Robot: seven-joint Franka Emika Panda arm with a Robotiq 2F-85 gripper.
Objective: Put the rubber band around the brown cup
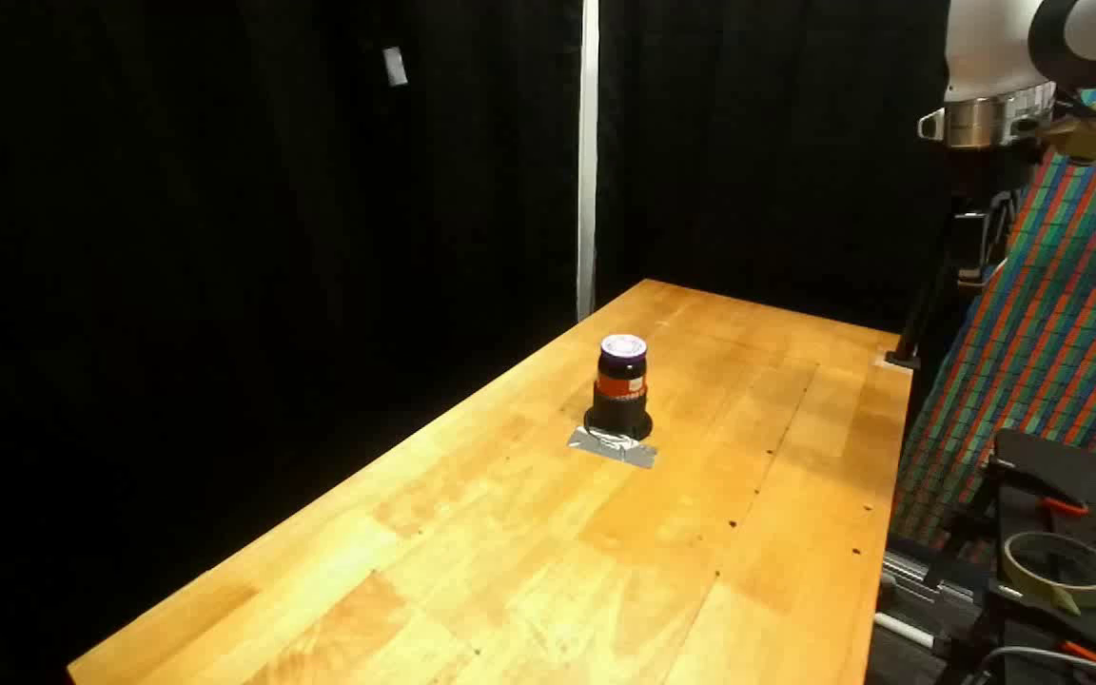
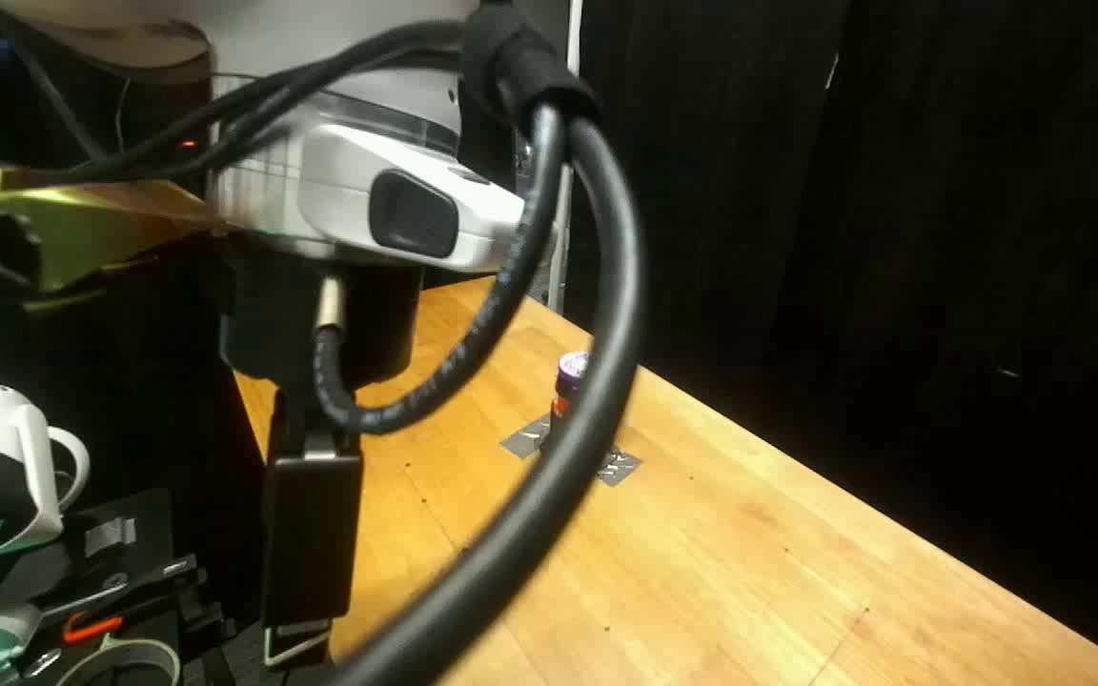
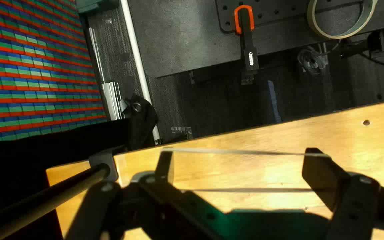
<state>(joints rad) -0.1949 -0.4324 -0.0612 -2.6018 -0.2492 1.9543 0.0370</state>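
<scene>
The brown cup (image 1: 621, 384) is dark with an orange-red stripe and a pale purple-rimmed top. It stands upright on a black base taped to the table. In an exterior view the cup (image 2: 560, 406) is partly hidden behind a cable of the arm. My gripper (image 3: 242, 170) is open in the wrist view. The rubber band (image 3: 243, 152) is stretched around its two fingers, with two strands running across the gap. In an exterior view the gripper (image 1: 974, 262) hangs above the far right table corner, apart from the cup. The cup is out of the wrist view.
The wooden table (image 1: 529, 571) carries grey tape (image 1: 612, 448) at the cup's base. A black pole (image 3: 45, 200) is clamped at the table corner near the gripper. A dark side table (image 3: 185, 40) holds a tape roll (image 3: 342, 33) and an orange-ended clamp (image 3: 247, 40). Black curtains stand behind.
</scene>
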